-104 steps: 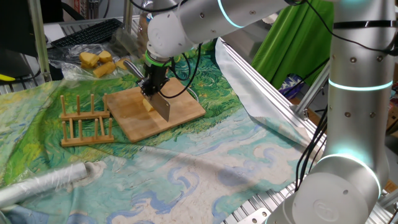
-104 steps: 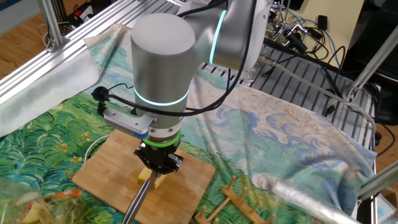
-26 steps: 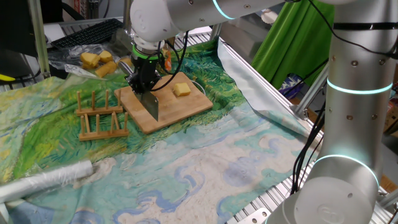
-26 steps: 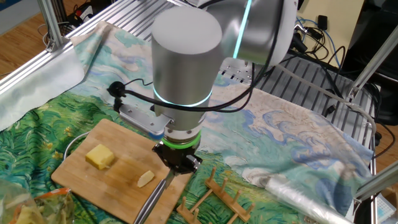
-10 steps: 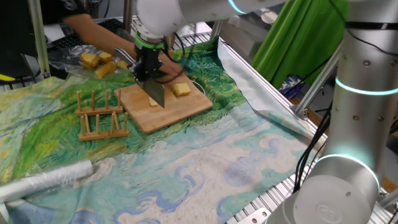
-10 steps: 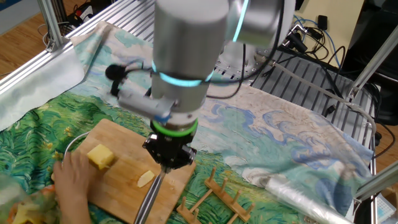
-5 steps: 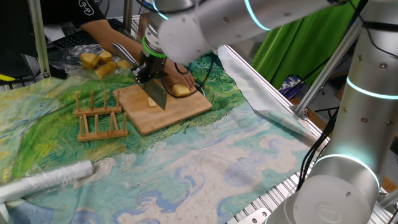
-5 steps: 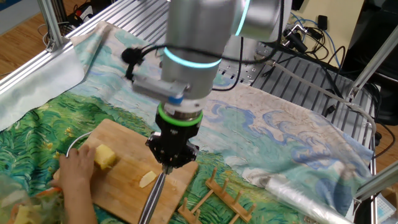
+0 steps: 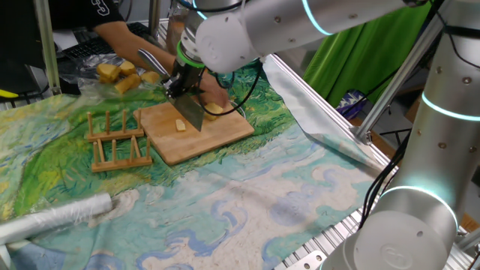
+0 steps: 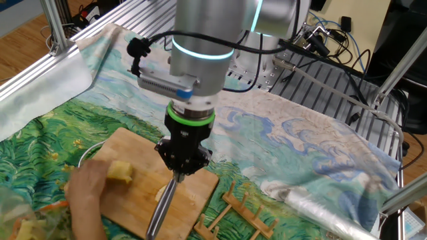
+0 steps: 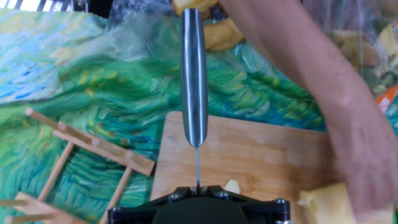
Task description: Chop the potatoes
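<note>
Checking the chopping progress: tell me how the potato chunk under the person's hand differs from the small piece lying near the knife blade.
The potato chunk is the bigger, blocky one; the small potato piece is a thin sliver. The chunk is held by the person's hand, while the sliver lies loose and untouched. The chunk sits toward the cutting board's far end in the one fixed view; the sliver lies mid-board beside the knife. Both are pale-yellow peeled flesh on the same board.

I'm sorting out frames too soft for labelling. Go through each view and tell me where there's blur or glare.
One fixed view: mostly sharp; the person's hand beside the knife is slightly smeared. The other fixed view: the hand and the potato chunk are motion-blurred, the cutting board soft. Hand view: the forearm is blurred, and glare streaks the knife handle.
</note>
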